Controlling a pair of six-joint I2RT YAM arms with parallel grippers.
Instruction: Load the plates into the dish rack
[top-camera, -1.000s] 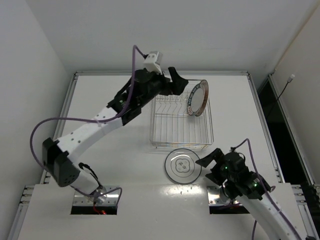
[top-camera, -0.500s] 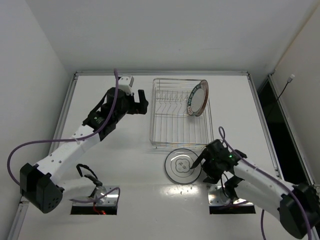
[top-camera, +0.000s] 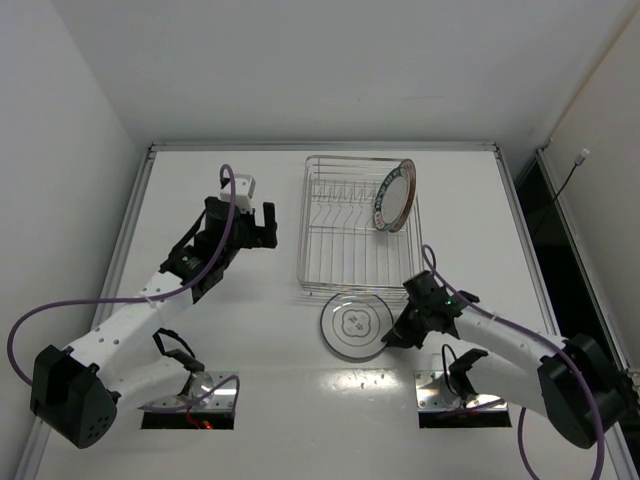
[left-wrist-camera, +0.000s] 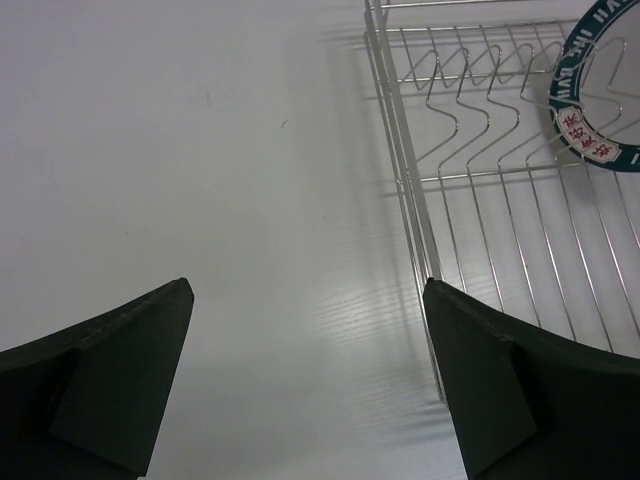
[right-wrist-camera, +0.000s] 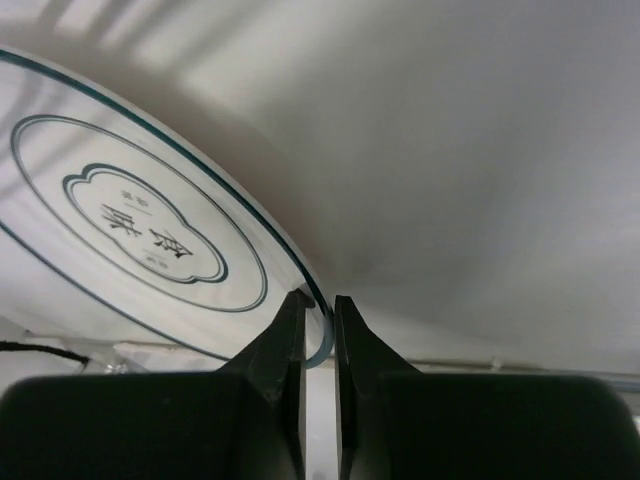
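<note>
The white plate with the dark rim stands upright in the right end of the chrome wire dish rack; in the left wrist view it shows at the top right inside the rack. The greyish glassy plate lies flat on the table just in front of the rack. My right gripper is shut on its right rim; the right wrist view shows the fingers pinching the plate's edge. My left gripper is open and empty, left of the rack.
The white table has a raised edge along the back and sides. White walls stand close behind and to the left. Two floor cut-outs with cables sit at the near edge by the arm bases.
My left arm has drawn back from the rack to the left, empty. My right gripper has reached the glassy plate's right rim and shut on it; the plate slid slightly left.
</note>
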